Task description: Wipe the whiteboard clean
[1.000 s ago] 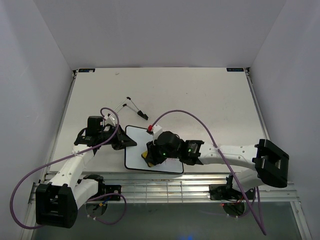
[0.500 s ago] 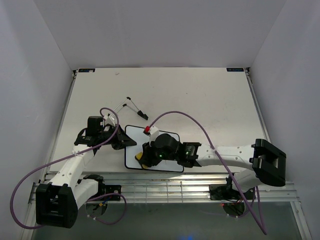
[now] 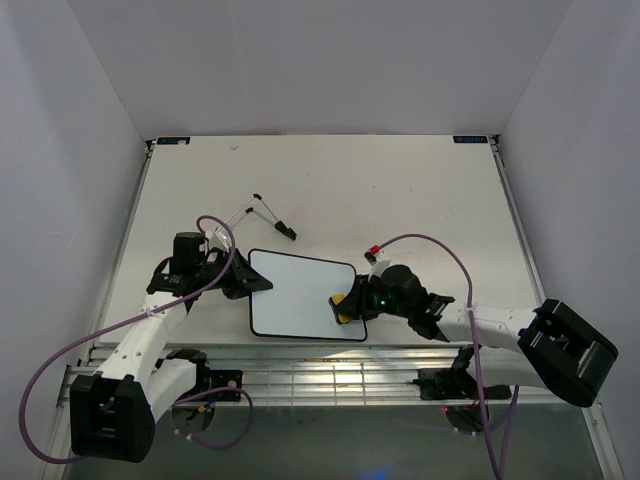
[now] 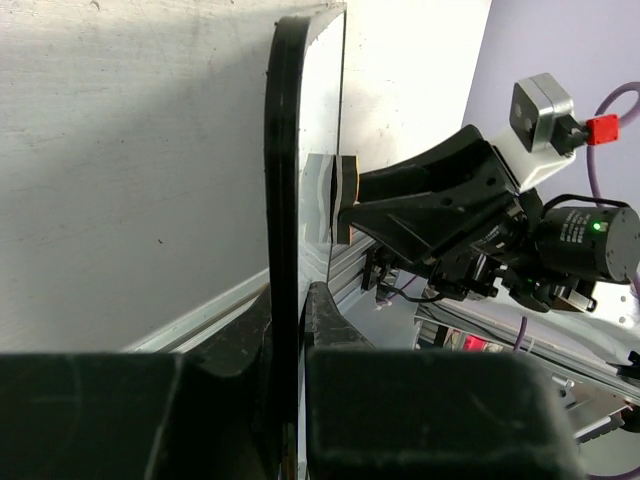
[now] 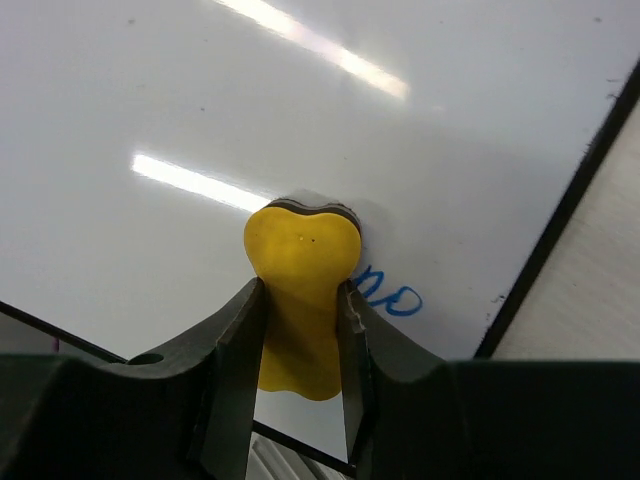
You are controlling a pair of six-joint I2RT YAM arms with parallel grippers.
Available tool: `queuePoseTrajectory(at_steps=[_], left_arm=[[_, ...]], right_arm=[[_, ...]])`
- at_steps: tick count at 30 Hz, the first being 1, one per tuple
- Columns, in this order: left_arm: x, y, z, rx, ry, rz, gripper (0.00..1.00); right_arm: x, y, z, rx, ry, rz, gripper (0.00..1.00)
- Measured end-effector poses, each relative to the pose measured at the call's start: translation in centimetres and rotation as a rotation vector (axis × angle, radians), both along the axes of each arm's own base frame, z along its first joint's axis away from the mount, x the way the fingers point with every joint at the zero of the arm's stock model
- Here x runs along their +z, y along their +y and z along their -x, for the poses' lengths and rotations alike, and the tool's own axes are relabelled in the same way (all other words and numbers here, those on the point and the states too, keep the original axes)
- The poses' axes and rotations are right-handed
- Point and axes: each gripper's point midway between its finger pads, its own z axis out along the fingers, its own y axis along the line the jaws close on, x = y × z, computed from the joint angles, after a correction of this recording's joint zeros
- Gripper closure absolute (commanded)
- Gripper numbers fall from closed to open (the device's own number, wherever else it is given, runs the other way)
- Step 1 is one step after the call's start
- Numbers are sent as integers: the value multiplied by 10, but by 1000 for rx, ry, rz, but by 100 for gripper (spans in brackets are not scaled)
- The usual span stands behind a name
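Observation:
The whiteboard (image 3: 295,295) is held tilted near the table's front edge, its left side raised, white face with a thin black frame. My left gripper (image 3: 250,284) is shut on its left edge; the left wrist view shows the frame (image 4: 283,200) edge-on between the jaws. My right gripper (image 3: 347,307) is shut on the yellow bone-shaped eraser (image 3: 343,308), pressed on the board's right part. In the right wrist view the eraser (image 5: 300,290) touches the glossy face (image 5: 300,100), with a bit of blue handwriting (image 5: 390,294) just right of it.
A marker-like tool with thin legs (image 3: 268,216) lies on the table behind the board. The slotted metal rail (image 3: 320,380) runs along the front edge. Purple cables (image 3: 420,245) loop over both arms.
My right gripper has slid the eraser from the board's lower left-middle across to its right edge. The left gripper has kept its hold on the board.

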Motion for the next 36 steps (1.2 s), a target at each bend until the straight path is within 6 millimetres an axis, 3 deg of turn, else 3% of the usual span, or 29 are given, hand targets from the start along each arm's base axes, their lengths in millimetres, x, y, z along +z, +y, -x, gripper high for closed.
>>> queuePoseTrajectory(at_steps=[15, 23, 29, 36], left_arm=[[3, -1, -2, 2, -9, 9, 100], [5, -2, -4, -2, -20, 17, 100], [6, 2, -8, 11, -38, 15, 100], [5, 5, -11, 19, -57, 0, 100]], right_arm=[[-27, -46, -20, -137, 111, 63, 80], [-26, -46, -20, -88, 133, 82, 79], [-11, -19, -7, -2, 81, 80, 79], [31, 55, 47, 164, 20, 17, 80]])
